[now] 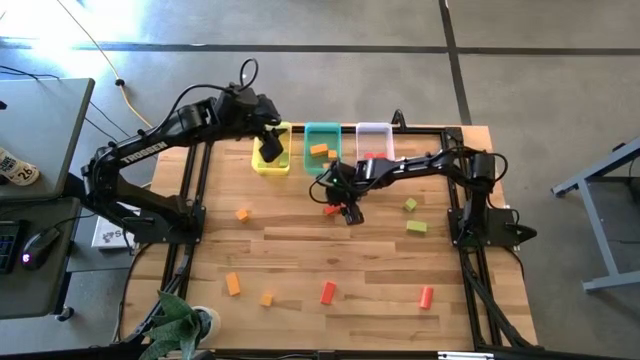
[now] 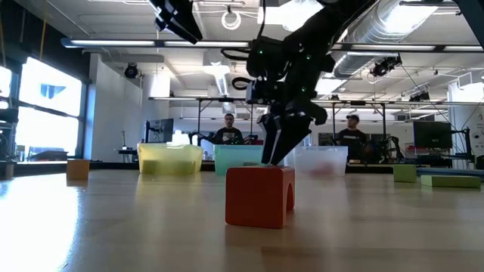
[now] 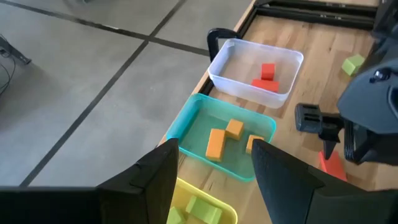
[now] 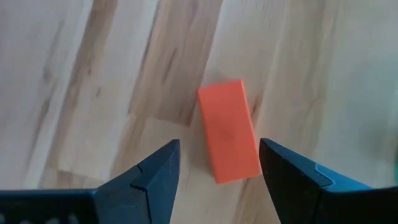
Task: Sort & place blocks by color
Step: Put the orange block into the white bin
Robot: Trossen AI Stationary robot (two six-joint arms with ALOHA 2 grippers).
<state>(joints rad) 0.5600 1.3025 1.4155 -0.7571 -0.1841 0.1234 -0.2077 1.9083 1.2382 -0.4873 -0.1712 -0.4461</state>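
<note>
Right gripper (image 4: 214, 171) hangs over red block (image 4: 227, 130) lying flat on counter (image 1: 340, 260), just in front of teal bin (image 1: 322, 150). Jaws open, holding nothing, block between them, lined up for grab. Left gripper (image 3: 211, 168) waits above yellow bin (image 1: 271, 152), jaws open, empty. Red probably goes in clear bin (image 3: 255, 71), where reds sit.

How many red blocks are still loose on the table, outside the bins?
3: one red block under the right gripper, one near the front edge at centre, one front right. The arms might hide others.
</note>
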